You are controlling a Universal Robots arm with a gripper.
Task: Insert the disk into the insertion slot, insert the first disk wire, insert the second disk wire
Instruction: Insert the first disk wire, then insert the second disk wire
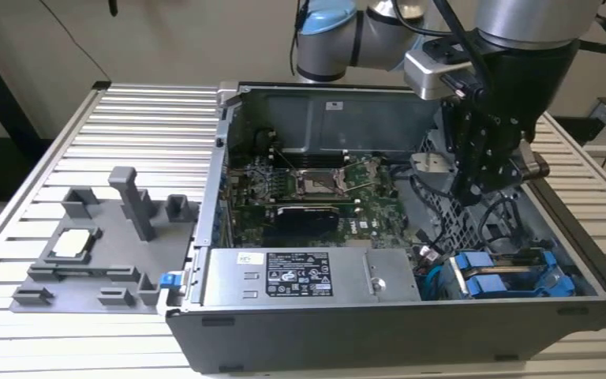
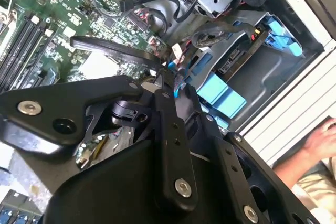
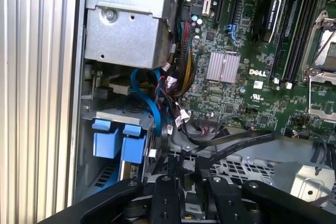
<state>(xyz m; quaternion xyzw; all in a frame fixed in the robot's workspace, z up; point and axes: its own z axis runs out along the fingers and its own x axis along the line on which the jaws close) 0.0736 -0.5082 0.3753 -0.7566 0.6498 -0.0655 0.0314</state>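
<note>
In the exterior view the arm (image 1: 519,24) runs off the upper edge. The gripper (image 1: 479,192) hangs at the exterior view's right, inside the computer case (image 1: 387,332), its tip lost against dark cables (image 1: 503,217). At lower right the blue carriers (image 1: 488,284) sit in their bay, drive bodies hidden. In the second wrist view a person's hand (image 2: 324,139) is blurred and cut by the picture's edge.

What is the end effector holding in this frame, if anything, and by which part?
The end effector appears to pinch a black flat cable by one end; the rest of it sticks out free over the motherboard.
</note>
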